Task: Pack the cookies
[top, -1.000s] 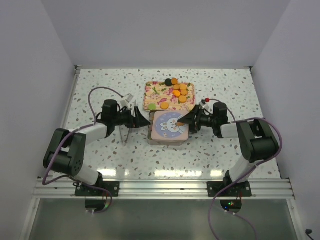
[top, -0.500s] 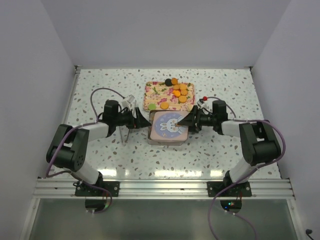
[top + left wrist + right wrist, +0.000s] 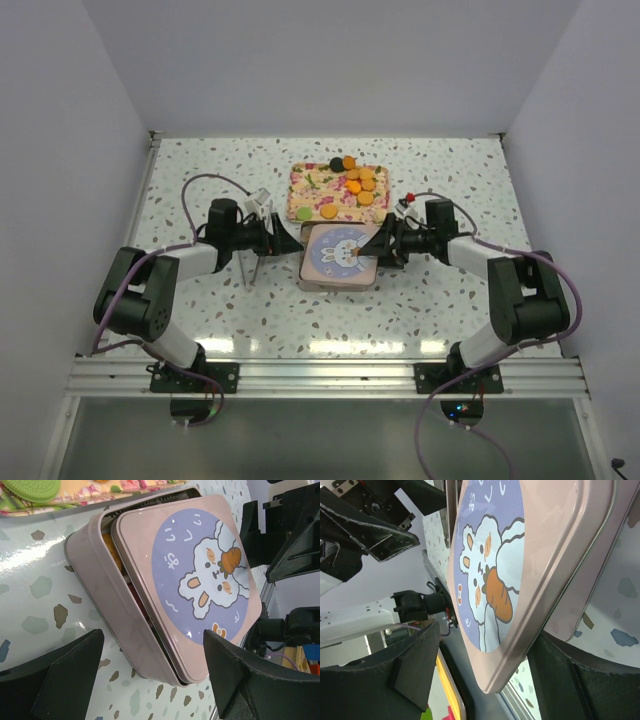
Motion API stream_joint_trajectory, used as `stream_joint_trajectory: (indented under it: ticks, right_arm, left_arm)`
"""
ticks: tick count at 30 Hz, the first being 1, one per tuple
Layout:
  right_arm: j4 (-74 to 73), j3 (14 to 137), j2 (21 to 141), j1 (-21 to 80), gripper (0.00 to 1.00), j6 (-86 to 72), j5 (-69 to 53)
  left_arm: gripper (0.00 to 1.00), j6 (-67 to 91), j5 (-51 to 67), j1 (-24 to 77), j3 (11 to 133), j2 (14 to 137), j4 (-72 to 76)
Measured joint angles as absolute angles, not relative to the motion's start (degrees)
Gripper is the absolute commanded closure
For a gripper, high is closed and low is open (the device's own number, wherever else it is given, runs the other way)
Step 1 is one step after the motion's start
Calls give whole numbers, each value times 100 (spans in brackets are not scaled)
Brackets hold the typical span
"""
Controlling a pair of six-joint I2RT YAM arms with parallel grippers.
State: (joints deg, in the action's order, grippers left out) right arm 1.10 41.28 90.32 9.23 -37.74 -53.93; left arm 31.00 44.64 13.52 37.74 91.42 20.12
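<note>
The cookies (image 3: 360, 185), small orange, black and green discs, lie on the floral tray (image 3: 312, 183) behind the square tin (image 3: 310, 281). A green cookie (image 3: 32, 487) shows at the top of the left wrist view. The rabbit lid (image 3: 336, 251) sits ajar on the tin (image 3: 100, 585), with a dark gap under its edge. My left gripper (image 3: 287, 240) is open at the tin's left side, its fingers (image 3: 65, 675) astride the near corner. My right gripper (image 3: 377, 243) is open at the right side. The tilted lid's edge (image 3: 520, 555) lies between its fingers (image 3: 405, 665).
The speckled table (image 3: 200, 180) is walled on three sides. The tray stands close behind the tin. Thin metal tongs lie by the left arm. Both arms stretch low across the table toward the tin.
My right gripper has moved a little toward the front at the tin. The lid's right edge sits about as high as before. The left gripper has kept its place by the tin.
</note>
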Motion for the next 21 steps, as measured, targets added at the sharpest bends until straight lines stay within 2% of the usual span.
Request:
stream_joint_trajectory:
  ticks: [15,21]
  right_arm:
    - [-958,4506,8993,808,26,-3232,-5170]
    - [-1594,4685,8759,733,24,-2930,-4733]
  left_arm:
    - [15,3100,4477,1352,3774,9194,2058]
    - [15,3107,4477,1352,3771,9196,2128]
